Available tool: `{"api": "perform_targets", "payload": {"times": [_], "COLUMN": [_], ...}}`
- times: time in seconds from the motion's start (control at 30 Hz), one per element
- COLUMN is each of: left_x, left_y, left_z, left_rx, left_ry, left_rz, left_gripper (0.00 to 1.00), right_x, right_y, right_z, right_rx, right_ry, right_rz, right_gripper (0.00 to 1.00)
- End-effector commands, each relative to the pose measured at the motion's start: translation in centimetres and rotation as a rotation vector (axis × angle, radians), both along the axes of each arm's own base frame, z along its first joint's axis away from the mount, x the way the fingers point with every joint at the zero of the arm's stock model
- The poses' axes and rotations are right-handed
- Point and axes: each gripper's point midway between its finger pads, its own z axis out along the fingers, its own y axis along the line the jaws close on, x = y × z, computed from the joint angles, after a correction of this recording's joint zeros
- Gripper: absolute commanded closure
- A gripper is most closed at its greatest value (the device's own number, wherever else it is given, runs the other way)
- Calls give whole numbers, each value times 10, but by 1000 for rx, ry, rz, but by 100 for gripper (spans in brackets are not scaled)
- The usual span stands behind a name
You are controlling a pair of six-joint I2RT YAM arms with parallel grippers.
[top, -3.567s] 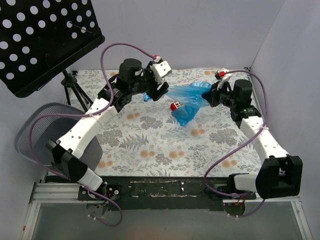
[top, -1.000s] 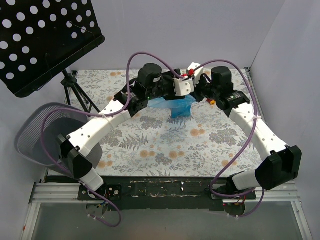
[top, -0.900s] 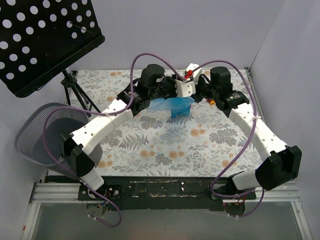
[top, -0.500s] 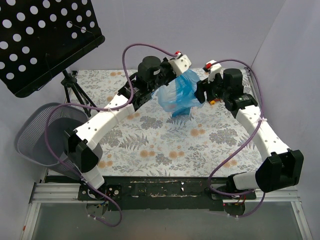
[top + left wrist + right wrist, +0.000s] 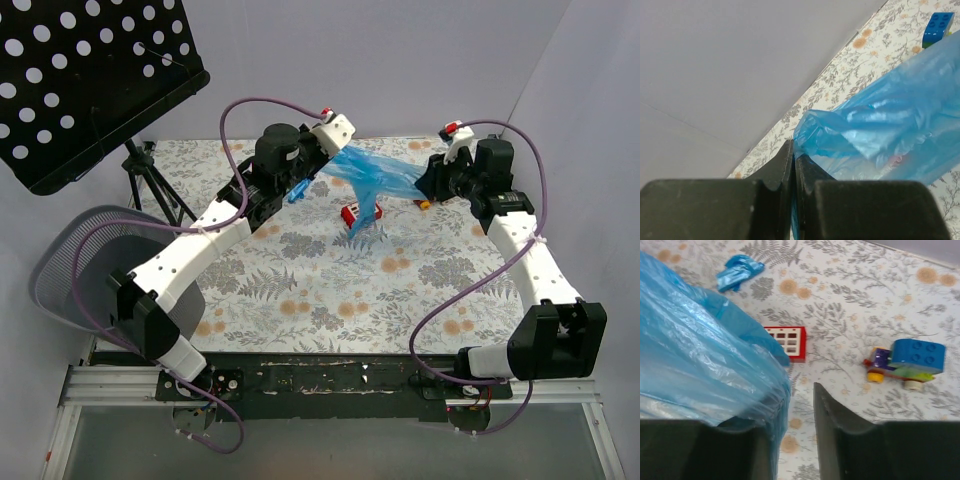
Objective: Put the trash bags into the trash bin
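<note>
Clamped on trash bag (image 5: pixel 372 178) at left gripper (image 5: pixel 792 150); parted at right gripper (image 5: pixel 800 390). Bound for trash bin (image 5: pixel 60 270), well left, nearer left arm (image 5: pixel 200 245).

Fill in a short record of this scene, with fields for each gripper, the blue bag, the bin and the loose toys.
left gripper: shut on the blue bag
right gripper: jaws apart, bag film draped against one finger
blue bag: held up, stretched between the two grippers, lower end hanging toward the floral cloth
trash bin: at the far left beside the left arm, bag not in it
red block: on the cloth, under the bag
toy car: on the cloth, apart from the block
</note>
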Motion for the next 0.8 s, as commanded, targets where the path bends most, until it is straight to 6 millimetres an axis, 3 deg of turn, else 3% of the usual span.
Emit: {"api": "perform_targets", "payload": {"times": [0.0,0.03,0.07,0.23,0.4,0.5,0.57,0.63,0.67,0.77], "left_x": [-19,-22,-25,-37,-44,-46,-44,-42,-41,-34], "left_y": [12,8,4,-10,-14,-13,-8,-2,1,21], "left_z": [25,24,23,28,30,30,29,21,15,-9], "left_rx": [-77,-85,-89,-127,-130,-128,-113,-81,-60,12], "left_ry": [-14,-2,10,34,49,53,44,34,30,17], "left_rz": [-26,-54,-75,-165,-208,-206,-188,-162,-150,-63], "left_gripper": [100,100,100,100,100,100,100,100,100,100], "right_x": [-29,-40,-48,-73,-63,-51,-42,-37,-37,-29], "right_y": [37,49,59,95,102,101,96,89,86,69], "right_z": [43,48,52,52,52,54,50,51,53,56], "right_rx": [90,118,121,15,-36,-75,-111,-133,-129,-93], "right_ry": [-123,-133,-147,-223,-256,-272,-268,-278,-282,-259], "right_rz": [295,366,410,557,536,498,465,436,420,320], "right_gripper": [42,23,17,14,14,30,49,75,94,99]}}
